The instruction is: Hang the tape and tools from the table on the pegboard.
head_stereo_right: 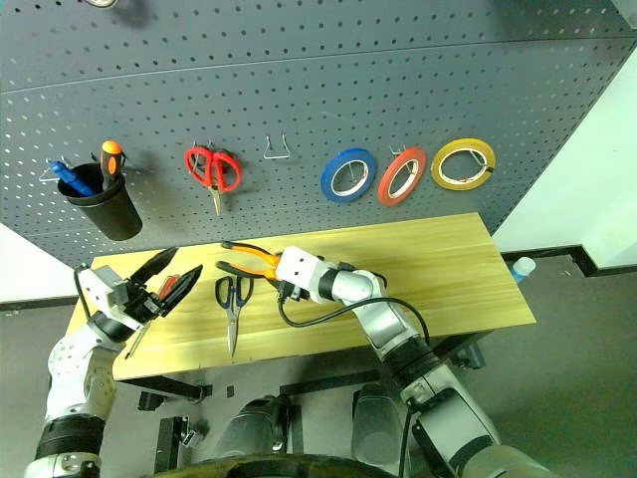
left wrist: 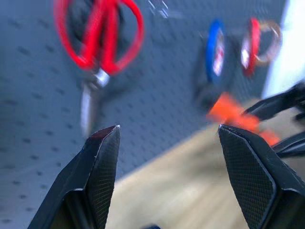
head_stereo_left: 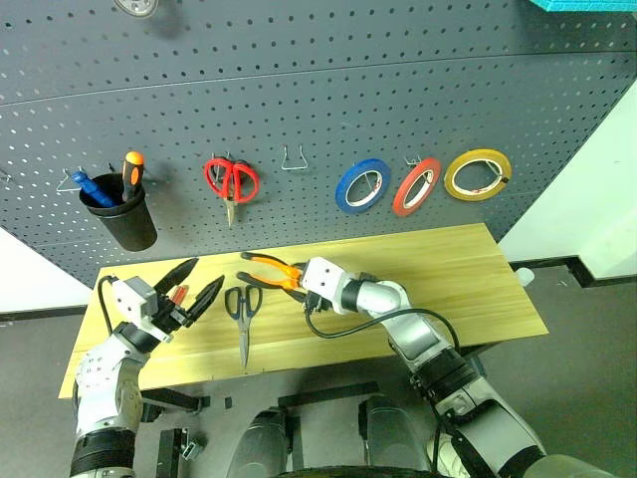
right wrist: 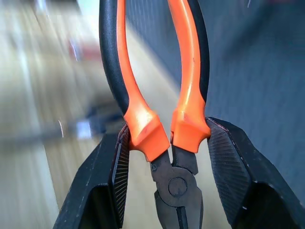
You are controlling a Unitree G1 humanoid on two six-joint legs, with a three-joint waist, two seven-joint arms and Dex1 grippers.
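My right gripper (head_stereo_left: 300, 285) is shut on the orange-and-black pliers (head_stereo_left: 269, 269), gripping them near the joint (right wrist: 177, 183) and holding them above the wooden table (head_stereo_left: 468, 269) with the handles pointing left. The dark blue-handled scissors (head_stereo_left: 243, 311) lie flat on the table just left of it. My left gripper (head_stereo_left: 189, 289) hovers open over the table's left end with nothing between its fingers (left wrist: 102, 157). The red-handled screwdriver (head_stereo_right: 170, 288) lies under it, partly hidden. The red tape (head_stereo_left: 417, 186) hangs on a pegboard hook.
On the pegboard hang red-handled scissors (head_stereo_left: 232, 181), a blue roll (head_stereo_left: 362, 185), a yellow roll (head_stereo_left: 478, 174) and a black cup (head_stereo_left: 124, 211) holding an orange-and-black screwdriver. A bare wire hook (head_stereo_left: 293, 159) sits between the red scissors and the blue roll.
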